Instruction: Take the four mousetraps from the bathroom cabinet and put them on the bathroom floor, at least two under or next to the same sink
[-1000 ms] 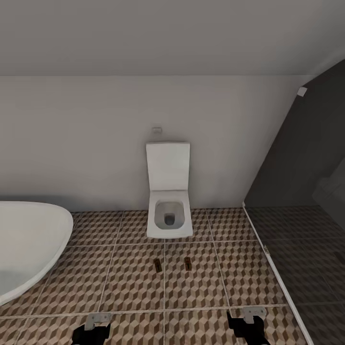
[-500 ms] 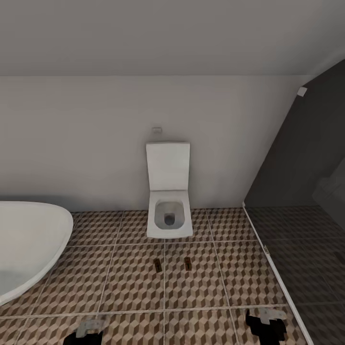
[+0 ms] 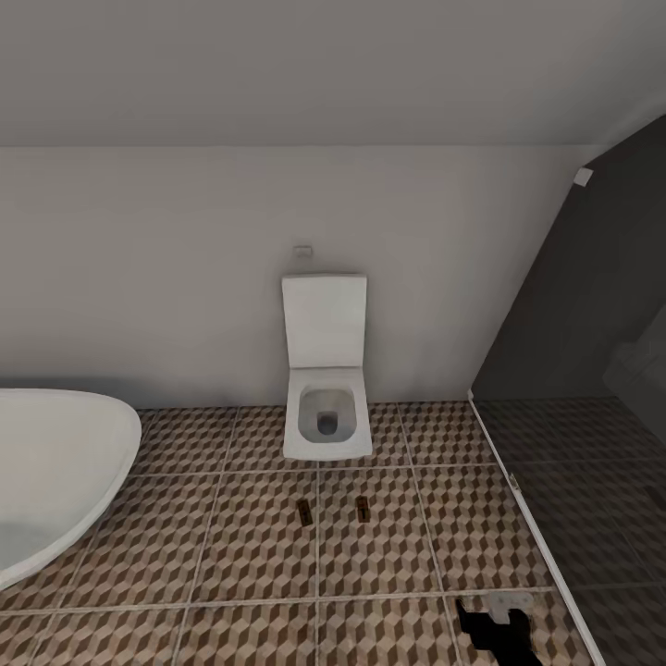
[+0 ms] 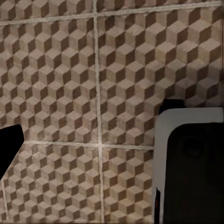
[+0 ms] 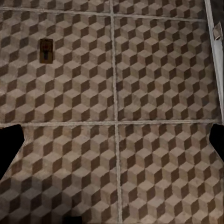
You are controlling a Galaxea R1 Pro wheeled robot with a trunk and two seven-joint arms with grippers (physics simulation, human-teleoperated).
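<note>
Head view, near to far: right hand [image 3: 497,631] sits low at the edge of view over the floor [image 3: 240,546], black fingers w/ a pale bracket above. Right wrist view shows both finger tips dark at the sides w/ bare tile between, so it's spread wide and carrying nothing. Left wrist view has one dark tip [image 4: 8,147] on one side and a big black-and-white block on the other; can't tell how far open the left hand is, but nothing shows between the fingers.

Further out, two traps lie flat on the tiles, left trap [image 3: 303,511] and right trap [image 3: 363,507], near each other, just in front of the toilet [image 3: 326,407]. Right wrist cam catches one trap [image 5: 45,50] too. Tub [image 3: 55,481] off to the left, dark glass partition [image 3: 592,370] to the right, plain wall behind.

Imo the step now is going back for the other two, since only two are down. Tips:
- neither of these two is by a sink, it's a toilet, so prob drop the next two right under or beside the basin, same tiled floor
- keep both hands tucked while turning, partition edge is close on the right
- traps are tiny and flat, so pinch from the long edges, come straight down
- release low so they don't bounce or flip
</note>
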